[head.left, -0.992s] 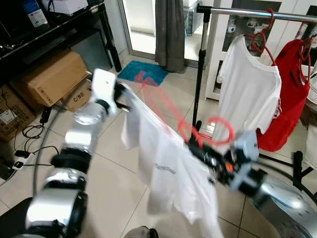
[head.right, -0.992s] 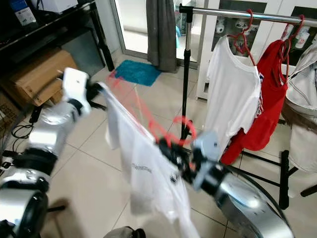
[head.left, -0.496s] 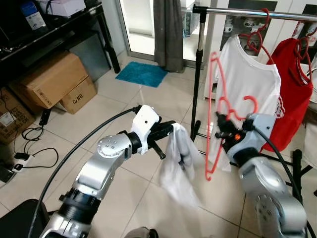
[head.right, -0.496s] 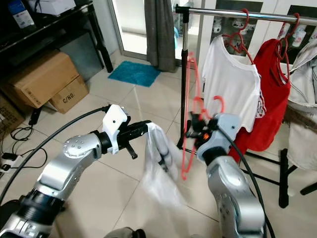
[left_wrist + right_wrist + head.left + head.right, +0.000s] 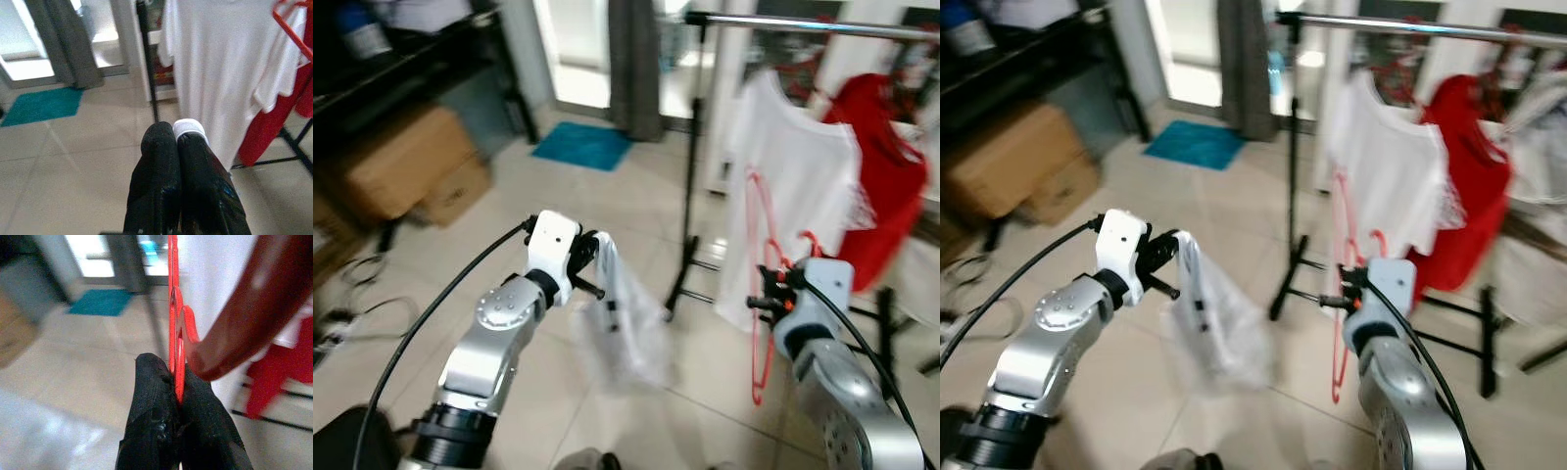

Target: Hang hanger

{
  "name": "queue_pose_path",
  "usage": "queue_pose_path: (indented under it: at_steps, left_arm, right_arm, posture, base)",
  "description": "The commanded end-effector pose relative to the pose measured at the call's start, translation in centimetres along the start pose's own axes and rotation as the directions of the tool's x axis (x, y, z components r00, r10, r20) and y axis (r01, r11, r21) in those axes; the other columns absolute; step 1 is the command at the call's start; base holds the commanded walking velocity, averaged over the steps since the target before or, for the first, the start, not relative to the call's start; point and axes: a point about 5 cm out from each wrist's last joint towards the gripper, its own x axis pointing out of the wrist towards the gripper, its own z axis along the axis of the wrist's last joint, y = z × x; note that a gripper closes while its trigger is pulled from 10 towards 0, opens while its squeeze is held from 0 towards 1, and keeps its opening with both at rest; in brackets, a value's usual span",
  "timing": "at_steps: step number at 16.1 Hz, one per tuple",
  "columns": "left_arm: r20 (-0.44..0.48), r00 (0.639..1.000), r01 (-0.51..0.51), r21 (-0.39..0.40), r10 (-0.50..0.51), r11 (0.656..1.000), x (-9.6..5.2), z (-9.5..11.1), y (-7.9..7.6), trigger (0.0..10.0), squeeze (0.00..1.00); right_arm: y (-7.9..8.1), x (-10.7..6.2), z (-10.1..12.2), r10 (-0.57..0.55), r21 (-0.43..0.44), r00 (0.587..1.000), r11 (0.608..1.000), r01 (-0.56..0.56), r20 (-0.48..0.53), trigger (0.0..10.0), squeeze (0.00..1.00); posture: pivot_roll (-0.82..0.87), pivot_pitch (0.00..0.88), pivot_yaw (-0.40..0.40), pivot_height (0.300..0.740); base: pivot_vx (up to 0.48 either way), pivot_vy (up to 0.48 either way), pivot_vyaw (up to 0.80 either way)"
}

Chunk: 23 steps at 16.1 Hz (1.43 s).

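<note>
The red hanger point(image 5: 760, 284) dangles pinched in the right gripper point(image 5: 177, 396), well below the rail point(image 5: 803, 23), open tile point(image 5: 636, 206) around it. The left gripper point(image 5: 177, 142), fingers closed, clamps a white shirt point(image 5: 626, 323) hanging free above the floor

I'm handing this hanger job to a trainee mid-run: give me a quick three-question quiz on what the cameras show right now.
1. True or false: the right gripper has its jaws shut on the red hanger.
2. What does the left gripper hold? A) a box B) a white garment C) nothing
3. Fill in: the clothes rail already carries a white shirt and a ____ garment.

Key: 1 true; 2 B; 3 red.
</note>
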Motion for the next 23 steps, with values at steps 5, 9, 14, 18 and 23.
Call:
queue_pose_path:
  at_steps: [5, 9, 14, 18, 23]
  left_arm:
    - [-0.005, 0.998, -0.067, 0.029, 0.068, 0.997, 0.4, 0.5, -0.7, 10.0, 0.00]
    - [-0.018, 0.994, -0.107, 0.033, 0.107, 0.994, 0.4, 0.5, -0.5, 10.0, 0.00]
    - [0.031, 0.994, -0.103, 0.057, 0.101, 0.993, 0.9, 2.1, -0.5, 10.0, 0.00]
    - [0.002, 0.988, -0.153, 0.072, 0.153, 0.986, 1.0, 1.1, -0.3, 10.0, 0.00]
    - [0.007, 0.981, -0.192, 0.122, 0.193, 0.974, 0.7, 1.0, 0.4, 10.0, 0.00]
  right_arm:
    - [-0.4, -0.9, 1.1, -0.032, -0.030, 0.996, 0.999, 0.034, 0.079, 10.0, 0.00]
    - [-0.1, -1.2, 1.2, -0.039, -0.033, 0.997, 0.999, 0.041, 0.070, 10.0, 0.00]
    - [0.2, -1.5, 1.4, -0.061, 0.078, 0.996, 0.995, 0.057, 0.060, 10.0, 0.00]
    - [-1.0, -1.6, 1.2, -0.096, 0.047, 0.994, 0.995, 0.093, 0.059, 10.0, 0.00]
    - [0.3, -1.0, 0.6, -0.012, -0.013, 1.000, 1.000, 0.012, 0.005, 10.0, 0.00]
  posture:
    - [-0.05, 0.058, 0.116, 0.740]
    - [-0.04, 0.077, 0.118, 0.740]
    - [-0.04, 0.095, 0.106, 0.740]
    - [-0.05, 0.059, 0.112, 0.740]
    - [-0.03, 0.060, 0.101, 0.740]
  base:
    - [0.000, 0.000, -0.80]
    - [0.000, 0.000, -0.80]
    - [0.000, 0.000, -0.80]
    - [0.000, 0.000, -0.80]
    - [0.000, 0.000, -0.80]
